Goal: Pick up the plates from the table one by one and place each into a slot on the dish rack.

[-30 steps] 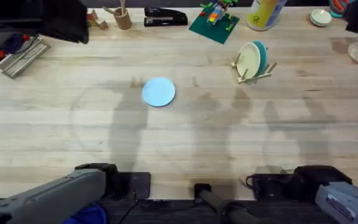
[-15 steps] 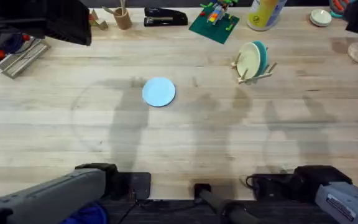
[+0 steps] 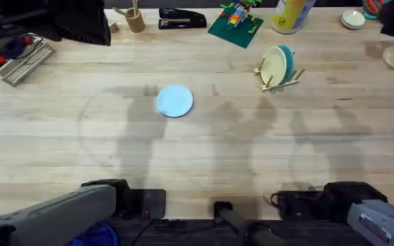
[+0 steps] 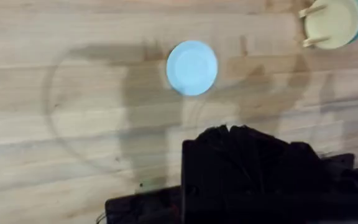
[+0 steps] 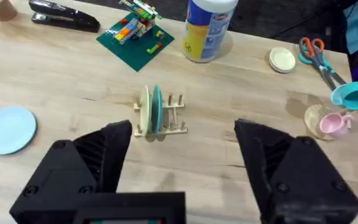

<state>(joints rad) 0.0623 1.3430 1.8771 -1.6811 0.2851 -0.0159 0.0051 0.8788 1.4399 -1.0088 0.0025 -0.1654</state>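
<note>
A light blue plate [image 3: 175, 101] lies flat on the table [image 3: 204, 157], left of centre; the wrist views show the same blue plate [image 4: 192, 67] [image 5: 6, 129]. The dish rack [image 3: 290, 77] stands at the right rear with a cream plate [image 3: 273, 66] and a teal plate [image 3: 288, 60] upright in its slots. Both arms are raised high above the table, far from the plates. My right gripper [image 5: 182, 158] is open, its fingers wide apart and empty, facing the rack [image 5: 174, 118]. My left gripper [image 4: 229, 134] looks shut, empty, short of the blue plate.
Along the far edge stand a green baseplate with bricks [image 3: 235, 26], a black stapler [image 3: 182, 18] and a yellow-labelled bottle [image 3: 291, 15]. Scissors [image 5: 319, 53], a small cream dish [image 5: 282, 60] and a pink cup [image 5: 331, 123] sit at the right. A metal item [image 3: 24, 61] lies far left.
A dark shape at the table's far left corner has drifted to the right. The right arm, the blue plate and the rack have not moved.
</note>
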